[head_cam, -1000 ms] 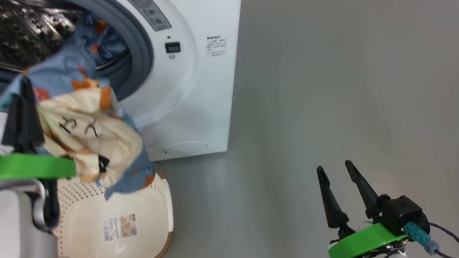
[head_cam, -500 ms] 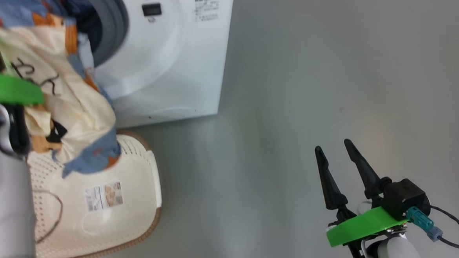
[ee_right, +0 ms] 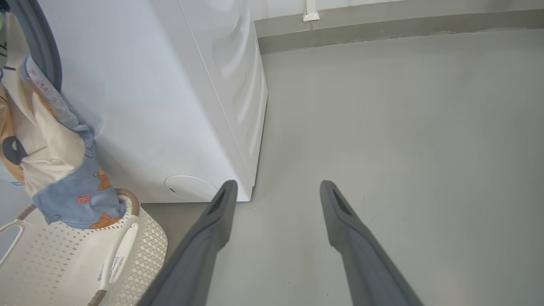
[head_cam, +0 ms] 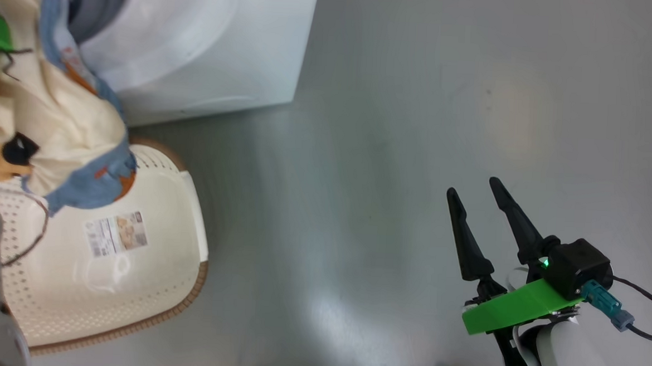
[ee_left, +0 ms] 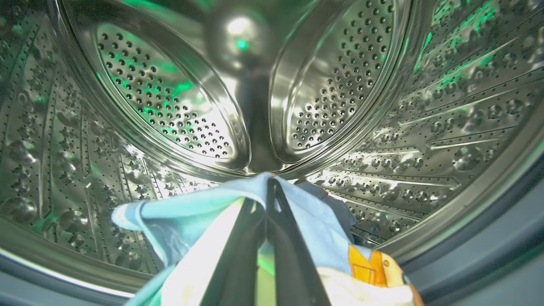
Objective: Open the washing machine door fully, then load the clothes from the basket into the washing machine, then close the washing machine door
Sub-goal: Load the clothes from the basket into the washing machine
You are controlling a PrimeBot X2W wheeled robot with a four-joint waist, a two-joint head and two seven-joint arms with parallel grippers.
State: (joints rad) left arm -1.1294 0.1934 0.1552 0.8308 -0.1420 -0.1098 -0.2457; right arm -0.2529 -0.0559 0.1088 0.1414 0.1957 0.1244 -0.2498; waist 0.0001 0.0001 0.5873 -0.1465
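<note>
The white front-loading washing machine (head_cam: 199, 42) is cut off at the head view's top edge. We see the light blue and cream clothes (head_cam: 56, 113) run off its left edge; they hide the far-left rim of the cream perforated plastic basket (head_cam: 147, 285).

You get one label: the sticker (head_cam: 116, 233) on the bottom of the basket (head_cam: 191, 243). Its print is too small to read. On the clothes (ee_right: 63, 170) hanging above the basket, a small red mark on the blue fabric may say "14", can't confirm. Nothing else is legible.
</note>
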